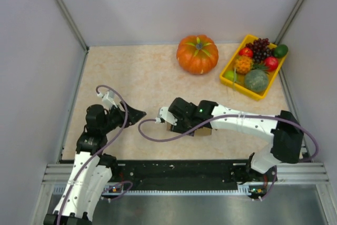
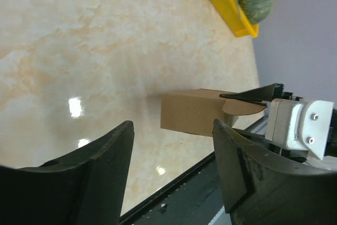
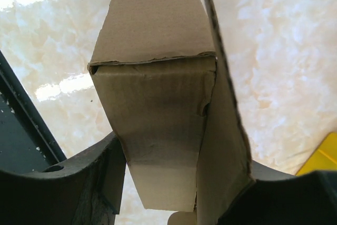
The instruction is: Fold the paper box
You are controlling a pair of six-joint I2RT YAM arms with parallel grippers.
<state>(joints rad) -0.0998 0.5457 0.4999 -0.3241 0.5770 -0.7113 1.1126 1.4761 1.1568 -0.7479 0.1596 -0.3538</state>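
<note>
While clamping the paper box [image 3: 158,104] in right fingers [image 3: 97,183], on the counter [image 1: 137,77] near-side of the pumpkin [image 1: 197,54], seems mid-fold; left fingers [image 2: 100,177] apart, empty. Likely needs loose flap [image 3: 221,130] tucked next.

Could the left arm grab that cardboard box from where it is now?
Probably yes. The left gripper is open and faces the paper box across bare table, nothing between. The right gripper grips one end, leaving the side toward the left arm uncovered.
</note>
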